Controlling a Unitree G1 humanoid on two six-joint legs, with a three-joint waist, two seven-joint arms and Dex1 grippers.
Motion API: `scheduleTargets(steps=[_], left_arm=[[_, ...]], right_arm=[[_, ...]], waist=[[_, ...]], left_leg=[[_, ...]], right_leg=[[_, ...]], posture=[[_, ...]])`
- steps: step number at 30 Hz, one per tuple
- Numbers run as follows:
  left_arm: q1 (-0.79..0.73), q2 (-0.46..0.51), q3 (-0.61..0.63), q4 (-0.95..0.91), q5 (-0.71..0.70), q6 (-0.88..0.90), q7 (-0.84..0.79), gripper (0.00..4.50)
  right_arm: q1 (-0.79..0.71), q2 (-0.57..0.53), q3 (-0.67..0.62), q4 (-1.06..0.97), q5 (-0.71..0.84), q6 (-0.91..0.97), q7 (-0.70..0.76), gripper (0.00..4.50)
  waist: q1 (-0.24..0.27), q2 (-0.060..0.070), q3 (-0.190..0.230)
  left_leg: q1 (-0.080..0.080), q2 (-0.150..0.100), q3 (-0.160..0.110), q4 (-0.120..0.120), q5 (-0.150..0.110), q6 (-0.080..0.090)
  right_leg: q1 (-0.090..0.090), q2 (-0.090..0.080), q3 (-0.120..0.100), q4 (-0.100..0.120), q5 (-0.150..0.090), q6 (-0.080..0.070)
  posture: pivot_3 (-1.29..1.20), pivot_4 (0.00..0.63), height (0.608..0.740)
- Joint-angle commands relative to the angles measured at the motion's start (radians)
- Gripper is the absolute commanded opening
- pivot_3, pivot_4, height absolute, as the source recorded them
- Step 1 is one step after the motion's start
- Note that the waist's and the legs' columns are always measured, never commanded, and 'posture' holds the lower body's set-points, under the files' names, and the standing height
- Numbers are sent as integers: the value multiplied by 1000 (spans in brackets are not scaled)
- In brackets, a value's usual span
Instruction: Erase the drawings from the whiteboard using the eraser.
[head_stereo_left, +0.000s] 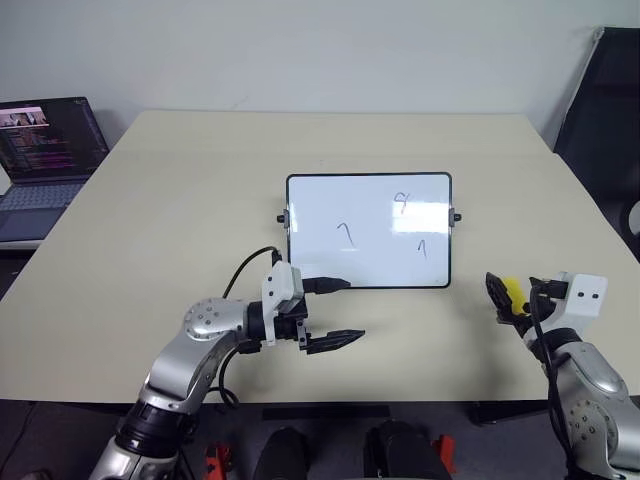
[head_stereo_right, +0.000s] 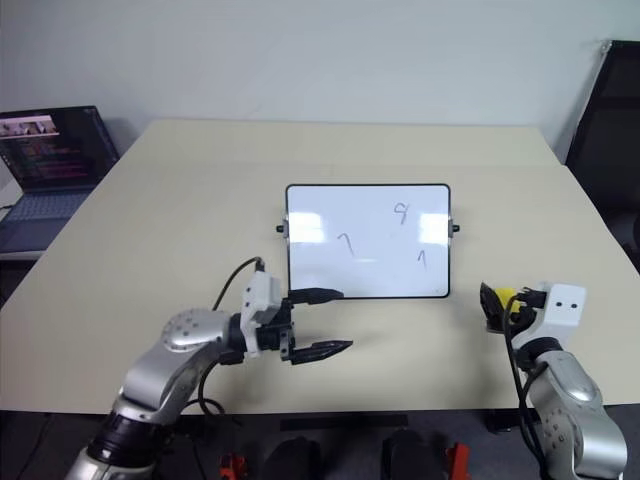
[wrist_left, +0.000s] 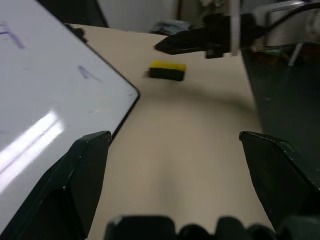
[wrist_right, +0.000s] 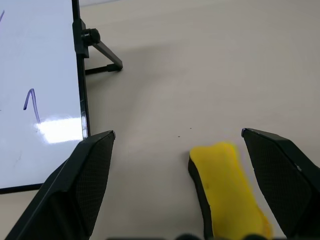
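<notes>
The whiteboard (head_stereo_left: 322, 212) stands tilted in the middle of the table, with small black knobs at its short sides. Three drawings mark it: a "7" (head_stereo_left: 346, 234), a "9" (head_stereo_left: 401, 203) and a "1" (head_stereo_left: 423, 247). To the right of the board, near the front edge, the yellow eraser (head_stereo_left: 513, 292) rests on the table. My right gripper (head_stereo_left: 508, 302) hovers open over it; the eraser (wrist_right: 227, 187) lies between the fingers, closer to one, not gripped. In front of the board's near left corner my left gripper (head_stereo_left: 343, 313) is open and empty, pointing right toward the eraser (wrist_left: 168, 70).
An open laptop (head_stereo_left: 45, 160) sits past the table's left side. A black chair (head_stereo_left: 605, 110) stands at the right. The board's folding stand leg (wrist_right: 102, 52) sticks out beside its knob. Bare beige table (head_stereo_left: 180, 190) surrounds the board.
</notes>
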Motion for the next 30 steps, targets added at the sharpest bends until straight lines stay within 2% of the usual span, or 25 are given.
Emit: scheduleTargets(steps=[1, 7, 17, 30], left_arm=[[-49, -5, -26, 41, 6, -32, -57, 4500], [-80, -23, -63, 107, 57, -76, -75, 4500], [-95, -23, -72, 88, 55, -51, -75, 4500], [-95, -24, -66, 49, 52, -15, -53, 4500]], right_arm=[[-20, -32, -1, 13, -12, -42, 30, 4458], [-59, -54, -27, 80, -10, -64, 36, 4458], [-68, -15, -68, 116, 45, -8, -14, 4458], [-82, -36, -51, 146, 60, 43, 9, 4458]], waist=[[0, 0, 0], [-1, 1, 0], [0, 1, 0], [0, 1, 0]], left_leg=[[0, 0, 0, 0, 0, 0], [0, 0, 0, 0, 0, 0], [0, 0, -1, 0, 0, 0], [-1, 0, -1, 0, 0, 0]], right_leg=[[0, 0, 0, 0, 0, 0], [0, 1, 0, 0, 0, 0], [0, 1, 0, 1, 0, 0], [0, 1, 0, 0, 0, 0]], posture=[[0, 150, 740], [0, 150, 740], [0, 150, 740], [0, 150, 740]])
